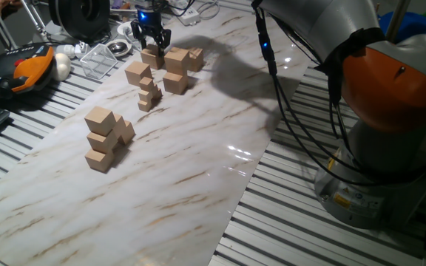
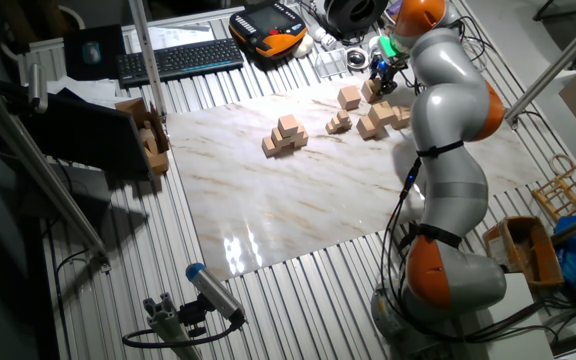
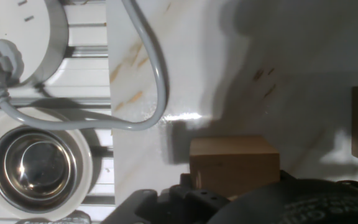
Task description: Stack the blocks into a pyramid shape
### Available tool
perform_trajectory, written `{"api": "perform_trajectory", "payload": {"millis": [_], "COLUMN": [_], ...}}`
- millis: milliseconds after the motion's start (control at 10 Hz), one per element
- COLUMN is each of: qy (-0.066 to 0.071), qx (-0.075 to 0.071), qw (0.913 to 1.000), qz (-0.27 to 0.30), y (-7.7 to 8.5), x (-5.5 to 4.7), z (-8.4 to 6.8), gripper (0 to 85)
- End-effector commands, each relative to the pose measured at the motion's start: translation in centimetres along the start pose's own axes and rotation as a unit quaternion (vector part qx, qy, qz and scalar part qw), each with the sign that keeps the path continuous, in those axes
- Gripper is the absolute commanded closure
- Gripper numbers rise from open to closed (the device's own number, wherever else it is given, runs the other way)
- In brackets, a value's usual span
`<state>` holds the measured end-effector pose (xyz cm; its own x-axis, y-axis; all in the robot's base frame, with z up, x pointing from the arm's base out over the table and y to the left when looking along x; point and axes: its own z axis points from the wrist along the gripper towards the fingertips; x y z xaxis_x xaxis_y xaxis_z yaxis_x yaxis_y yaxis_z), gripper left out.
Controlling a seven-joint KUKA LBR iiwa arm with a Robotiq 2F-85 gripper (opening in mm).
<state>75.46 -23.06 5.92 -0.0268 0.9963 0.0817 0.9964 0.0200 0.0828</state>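
My gripper (image 1: 154, 38) is at the far end of the marble board, lowered over a tan block (image 1: 152, 56), with a finger on either side of the block's top. The hand view shows that block (image 3: 234, 163) close under the dark hand, resting on the board; the fingertips are hidden there. More blocks (image 1: 177, 60) stand just to its right, and another block (image 1: 137, 72) stands in front. A stepped pile of blocks (image 1: 102, 139) stands nearer the camera; in the other fixed view this pile (image 2: 286, 135) is left of the gripper (image 2: 381, 76).
Much smaller tan cubes (image 1: 149, 94) are piled between the loose blocks and the pile. A steel bowl (image 3: 35, 165), a grey cable (image 3: 155, 74) and a white socket strip (image 3: 17, 31) lie at the board's edge. The orange pendant (image 1: 32, 65) is far left.
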Motion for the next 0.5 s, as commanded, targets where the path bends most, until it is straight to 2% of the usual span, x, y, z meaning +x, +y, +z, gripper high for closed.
{"api": "perform_trajectory", "payload": {"millis": [0,400], "qy": [0.0,-0.006], "qx": [0.0,0.007], "qw": [1.0,1.0], "qz": [0.001,0.0], "y": [-0.1,-0.1], "x": [0.0,0.3], "z": [0.1,-1.5], "gripper": [85.0,85.0]}}
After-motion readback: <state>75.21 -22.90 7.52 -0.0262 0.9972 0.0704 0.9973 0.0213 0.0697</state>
